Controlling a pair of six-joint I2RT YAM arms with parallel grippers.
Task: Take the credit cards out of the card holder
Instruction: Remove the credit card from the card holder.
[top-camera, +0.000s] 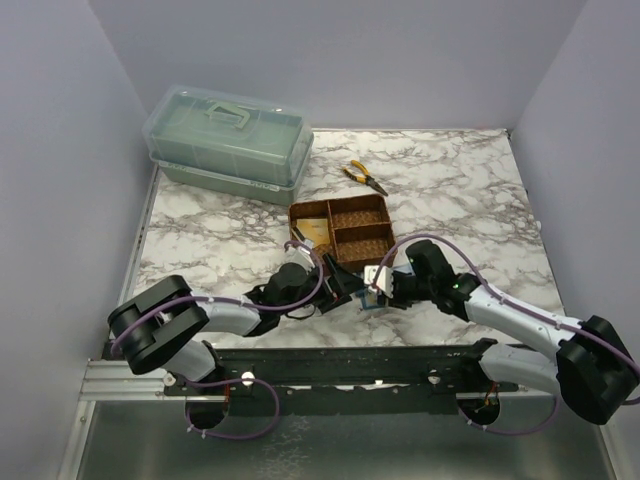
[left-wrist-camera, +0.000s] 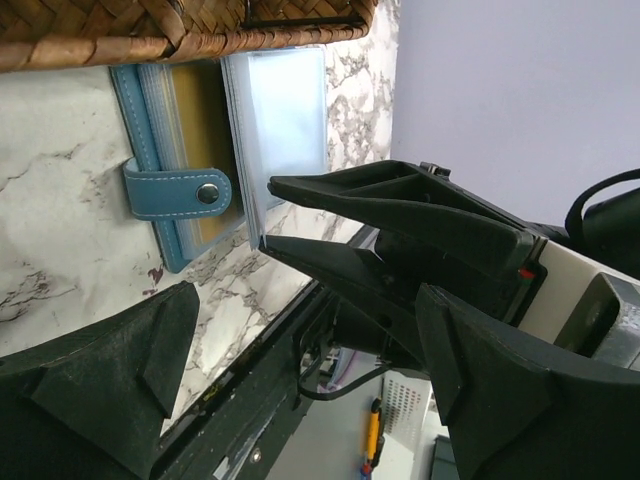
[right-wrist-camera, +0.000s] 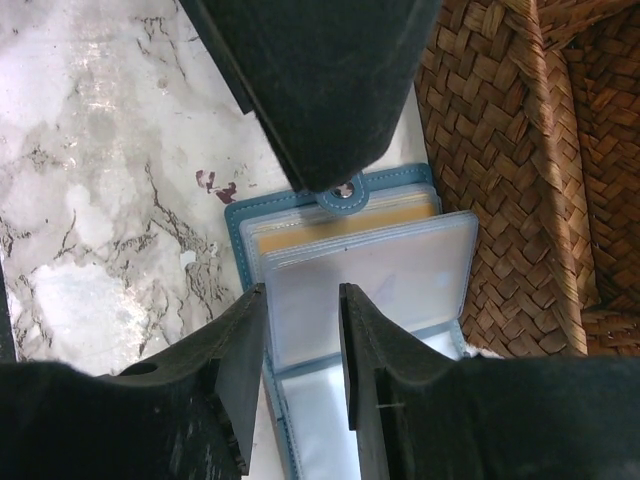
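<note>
The teal-blue card holder (right-wrist-camera: 245, 215) lies open on the marble against the woven tray, its snap strap (left-wrist-camera: 180, 190) lying across it. A yellowish credit card (right-wrist-camera: 340, 228) shows inside a clear sleeve (right-wrist-camera: 400, 270), and the same card (left-wrist-camera: 205, 130) appears in the left wrist view. My right gripper (right-wrist-camera: 300, 295) hangs over the sleeves with its jaws partly apart, one finger at their left edge and one over the page, nothing pinched that I can see. My left gripper (left-wrist-camera: 300, 400) is open wide beside the holder, with one finger (right-wrist-camera: 310, 80) near the strap's end. Seen from above, both grippers meet at the holder (top-camera: 368, 303).
A brown woven three-compartment tray (top-camera: 340, 228) touches the holder's far side. Yellow-handled pliers (top-camera: 363, 176) lie behind the tray. A green lidded box (top-camera: 230, 140) stands at the back left. The arms' black base rail (top-camera: 350, 365) runs along the near edge.
</note>
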